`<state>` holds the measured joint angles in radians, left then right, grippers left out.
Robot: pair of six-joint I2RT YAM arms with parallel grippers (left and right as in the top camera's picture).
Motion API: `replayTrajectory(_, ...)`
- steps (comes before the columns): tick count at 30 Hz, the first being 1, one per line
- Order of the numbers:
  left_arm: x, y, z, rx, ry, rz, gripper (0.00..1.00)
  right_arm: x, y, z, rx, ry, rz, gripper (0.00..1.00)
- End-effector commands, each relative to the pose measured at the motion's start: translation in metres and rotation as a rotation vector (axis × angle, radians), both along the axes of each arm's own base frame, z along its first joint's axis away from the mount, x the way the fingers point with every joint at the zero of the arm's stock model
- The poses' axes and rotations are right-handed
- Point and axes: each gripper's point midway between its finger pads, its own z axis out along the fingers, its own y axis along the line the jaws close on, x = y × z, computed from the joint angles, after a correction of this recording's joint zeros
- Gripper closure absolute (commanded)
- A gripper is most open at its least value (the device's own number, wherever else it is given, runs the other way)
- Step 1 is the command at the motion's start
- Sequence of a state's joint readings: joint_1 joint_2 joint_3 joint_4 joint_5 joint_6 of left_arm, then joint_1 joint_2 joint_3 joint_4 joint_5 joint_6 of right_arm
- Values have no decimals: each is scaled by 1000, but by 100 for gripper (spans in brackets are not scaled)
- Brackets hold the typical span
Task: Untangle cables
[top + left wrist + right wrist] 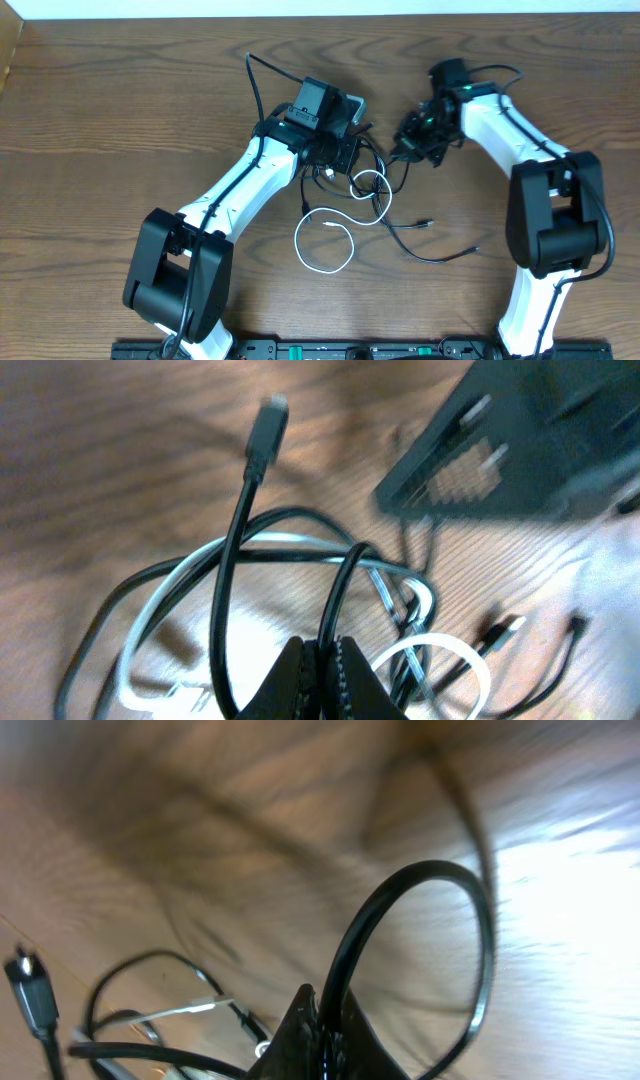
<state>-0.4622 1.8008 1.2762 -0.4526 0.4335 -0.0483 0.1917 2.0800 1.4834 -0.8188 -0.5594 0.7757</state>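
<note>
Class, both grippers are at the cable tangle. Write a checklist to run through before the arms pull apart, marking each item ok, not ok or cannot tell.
1. The left gripper is shut on a black cable: ok.
2. The right gripper is shut on a black loop: ok.
3. The two grippers hold different cables: cannot tell.
4. The white cable is free of the black ones: not ok, they cross in the knot.
5. The loose plug end lies apart from the knot on the table: ok.
</note>
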Motion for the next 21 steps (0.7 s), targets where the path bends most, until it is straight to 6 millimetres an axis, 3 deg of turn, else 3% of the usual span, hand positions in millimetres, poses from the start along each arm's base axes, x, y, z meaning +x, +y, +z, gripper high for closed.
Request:
replayTrajectory(1,-3,12,-15,79,6,1,93,12,-34,9,-23,-62,-22,99)
replayTrajectory(8,-5,16,-17,93,13,-11,92,24,-102,8,-41,-92,-104,99)
replayTrajectory(16,0,33,-19,101,36,31,93,11,-197,1,-102,-33,-272,99)
replayTrajectory(21,0,40,-20,106,50,46,92,-6,-240,-6,-111,19,-389,99)
